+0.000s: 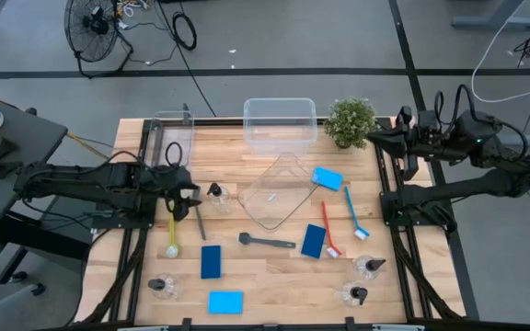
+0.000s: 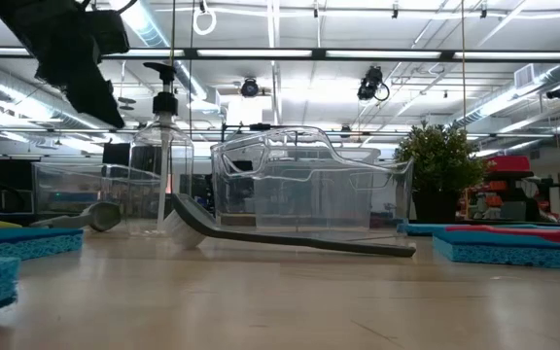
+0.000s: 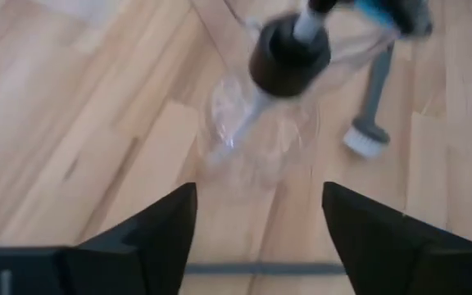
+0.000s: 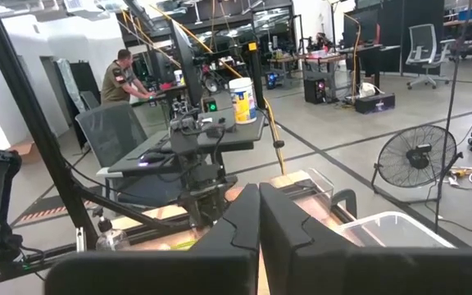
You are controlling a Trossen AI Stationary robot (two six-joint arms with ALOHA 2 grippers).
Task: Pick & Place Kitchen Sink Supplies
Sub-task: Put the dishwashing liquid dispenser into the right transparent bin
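From where I stand, the left gripper (image 1: 190, 195) hangs at about nine o'clock on the table, its fingers (image 3: 158, 233) spread wide and holding nothing. The pump bottle (image 1: 215, 196) stands upright just beside it, toward three o'clock, its long axis vertical. The left arm is clearly the nearer one. The right gripper (image 4: 259, 221), pressed together, waits at the two o'clock corner, well apart.

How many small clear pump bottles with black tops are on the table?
4: one beside the left gripper, one at the near-left corner, two at the near-right. None appears hidden.
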